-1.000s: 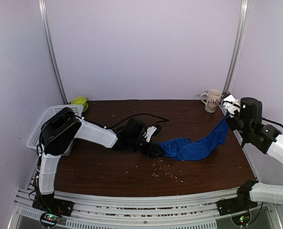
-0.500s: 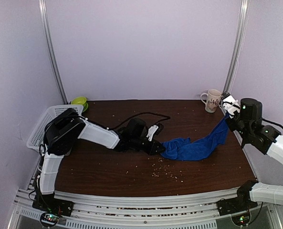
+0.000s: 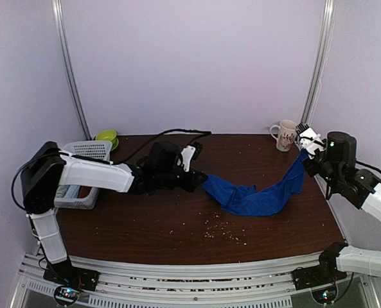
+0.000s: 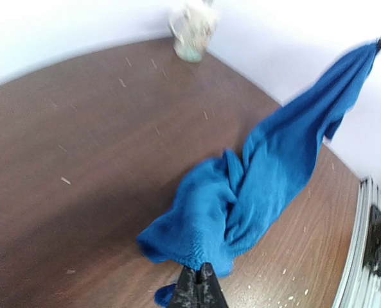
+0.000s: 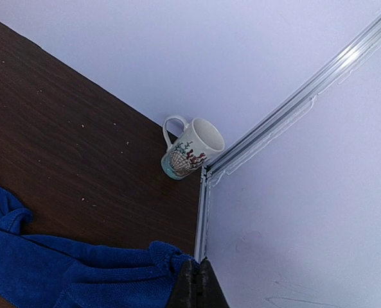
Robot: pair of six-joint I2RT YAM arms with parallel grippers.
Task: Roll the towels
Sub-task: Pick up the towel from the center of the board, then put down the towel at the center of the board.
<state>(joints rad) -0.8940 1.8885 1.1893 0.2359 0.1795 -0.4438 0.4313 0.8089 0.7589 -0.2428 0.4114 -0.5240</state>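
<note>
The royal blue towel point(image 3: 254, 197) lies bunched mid-table and rises as a twisted band to the right. My left gripper point(image 3: 200, 181) is shut on its left edge, well above the table; the left wrist view shows the closed tips point(image 4: 201, 273) pinching the towel's hem point(image 4: 267, 167). My right gripper point(image 3: 304, 153) holds the other end up off the table near the right wall. In the right wrist view the closed tips point(image 5: 198, 266) bite a corner of the towel point(image 5: 62, 269).
A white patterned mug point(image 3: 285, 135) stands in the back right corner. A white basket point(image 3: 87, 149) with something pale inside sits at the left edge, a green bowl point(image 3: 106, 136) behind it. Crumbs point(image 3: 219, 231) dot the table's front. A black cable point(image 3: 177, 133) arches behind the left arm.
My left gripper has shut on the towel's left end and drawn it left and back. The left arm's base link swung left. The right arm barely moved.
</note>
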